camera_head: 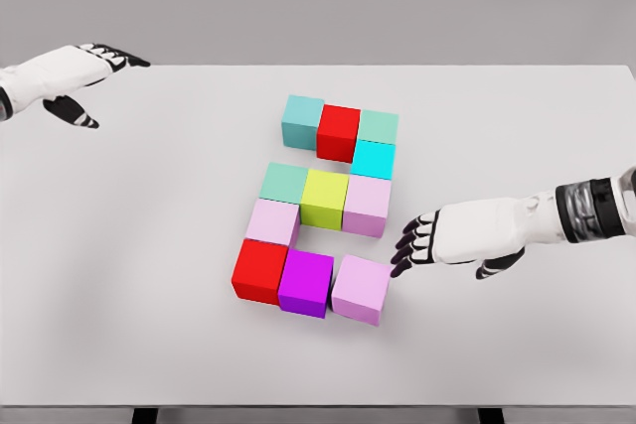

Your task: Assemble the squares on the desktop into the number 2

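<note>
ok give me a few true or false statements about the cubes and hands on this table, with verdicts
1. The right hand has open fingers beside the light pink cube at the bottom right. True.
2. The yellow-green cube sits in the middle row between two other cubes. True.
3. The left hand grips the red cube in the top row. False: it is at the far left of the white table, holding nothing.
4. The bottom row's middle cube is teal. False: the purple cube is there.
5. Two red cubes show. True: the second is the red cube at the bottom left.
</note>
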Controlling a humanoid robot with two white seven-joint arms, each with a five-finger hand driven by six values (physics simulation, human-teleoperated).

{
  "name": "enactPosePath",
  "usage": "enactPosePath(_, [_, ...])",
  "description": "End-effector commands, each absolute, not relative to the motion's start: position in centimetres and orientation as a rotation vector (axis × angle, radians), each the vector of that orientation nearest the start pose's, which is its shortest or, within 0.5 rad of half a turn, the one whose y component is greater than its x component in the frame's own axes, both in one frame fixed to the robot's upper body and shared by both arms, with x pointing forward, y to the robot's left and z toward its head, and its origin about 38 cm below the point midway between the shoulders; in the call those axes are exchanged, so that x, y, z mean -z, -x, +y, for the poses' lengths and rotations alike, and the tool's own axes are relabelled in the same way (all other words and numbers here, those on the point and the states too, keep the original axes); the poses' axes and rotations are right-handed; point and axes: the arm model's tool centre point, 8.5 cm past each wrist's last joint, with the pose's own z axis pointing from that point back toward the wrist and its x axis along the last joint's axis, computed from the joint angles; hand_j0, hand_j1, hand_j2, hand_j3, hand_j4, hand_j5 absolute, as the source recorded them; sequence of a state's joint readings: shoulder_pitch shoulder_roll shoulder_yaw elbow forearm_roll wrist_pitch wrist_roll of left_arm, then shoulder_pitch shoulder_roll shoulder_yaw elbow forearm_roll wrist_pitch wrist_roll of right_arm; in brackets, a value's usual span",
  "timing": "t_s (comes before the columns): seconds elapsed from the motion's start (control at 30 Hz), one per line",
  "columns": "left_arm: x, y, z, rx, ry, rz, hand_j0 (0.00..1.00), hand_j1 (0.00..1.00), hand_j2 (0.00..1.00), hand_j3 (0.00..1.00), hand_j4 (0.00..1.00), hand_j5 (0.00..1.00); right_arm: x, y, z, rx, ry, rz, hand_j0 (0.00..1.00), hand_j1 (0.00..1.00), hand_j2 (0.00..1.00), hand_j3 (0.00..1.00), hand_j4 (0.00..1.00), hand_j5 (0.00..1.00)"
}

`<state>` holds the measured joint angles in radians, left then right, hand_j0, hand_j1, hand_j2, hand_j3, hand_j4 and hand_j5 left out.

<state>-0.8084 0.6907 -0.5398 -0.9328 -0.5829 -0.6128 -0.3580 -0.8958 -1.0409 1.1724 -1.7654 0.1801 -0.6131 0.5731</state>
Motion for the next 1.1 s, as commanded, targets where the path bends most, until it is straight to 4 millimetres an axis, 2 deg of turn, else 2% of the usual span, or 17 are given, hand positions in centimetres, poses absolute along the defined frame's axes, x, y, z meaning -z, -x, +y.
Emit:
enactPosePath(0.0, [-22.0,-50.8,38.7,1.784,-0.695,-1.316,1.0,1.0,1.0,1.0,1.0,1.0,-20.6,-35.1,-25.1,3.121,0.08,1.596,0.96,0.96,0.96,0.96,0.96,0.96])
enactPosePath(0.07, [-21.5,-50.0,39.8,1.789,-0.699,-1.288,1.0,1.0,1.0,1.0,1.0,1.0,-20.6,-35.0,-25.1,3.12,0.081,1.596,0.96,0.96,0.96,0.96,0.96,0.96])
enactPosePath(0.57, [-21.3,-49.9,39.6,1.798,-0.694,-1.288,1.0,1.0,1.0,1.0,1.0,1.0,-20.6,-35.1,-24.9,3.115,0.087,1.601,0.96,0.96,0.96,0.96,0.96,0.96])
enactPosePath(0.8, [-21.5,-49.9,39.4,1.8,-0.696,-1.294,1.0,1.0,1.0,1.0,1.0,1.0,-21.3,-35.1,-26.9,3.163,0.021,1.585,0.97,0.97,0.97,0.97,0.97,0.97])
enactPosePath(1.07, [-21.7,-49.8,39.1,1.807,-0.697,-1.307,1.0,1.0,1.0,1.0,1.0,1.0,-20.8,-34.8,-27.1,3.178,0.038,1.567,0.96,0.96,0.96,0.96,0.96,0.96])
